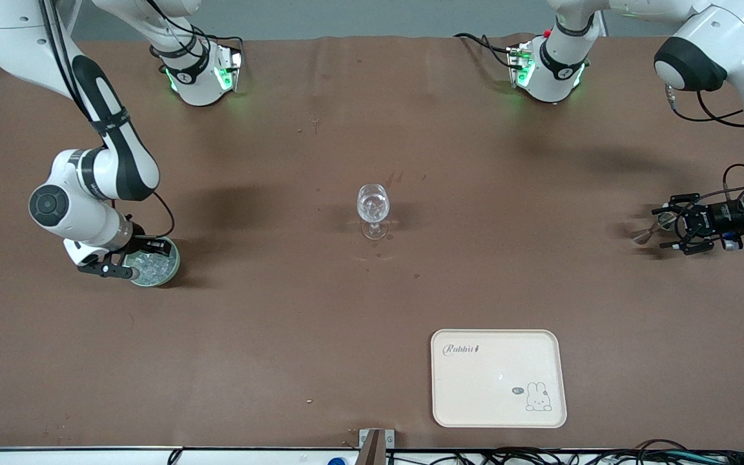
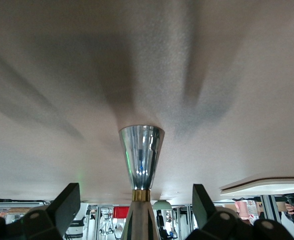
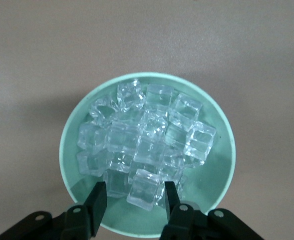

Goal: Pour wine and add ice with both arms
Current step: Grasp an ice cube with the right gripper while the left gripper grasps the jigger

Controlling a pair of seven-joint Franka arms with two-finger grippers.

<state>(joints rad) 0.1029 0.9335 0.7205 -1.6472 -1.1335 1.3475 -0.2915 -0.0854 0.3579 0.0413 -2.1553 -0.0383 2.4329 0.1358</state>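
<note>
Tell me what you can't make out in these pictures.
- Wine glass, front view: too small and clear to tell what is inside.
- Right gripper over the bowl of ice: the right wrist view doesn't settle whether its fingers touch a cube.
- Left gripper: the left wrist view's lower edge cuts off the shiny metal cone between its fingers, so a grip is unclear.
- Both arms: cut off by the front view's top edge.

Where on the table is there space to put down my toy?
The tray is bare, and so is the brown table between it and the glass. It is crowded at the right arm's end, where the right gripper hangs open over the ice in the bowl. The left gripper is at the left arm's end.
</note>
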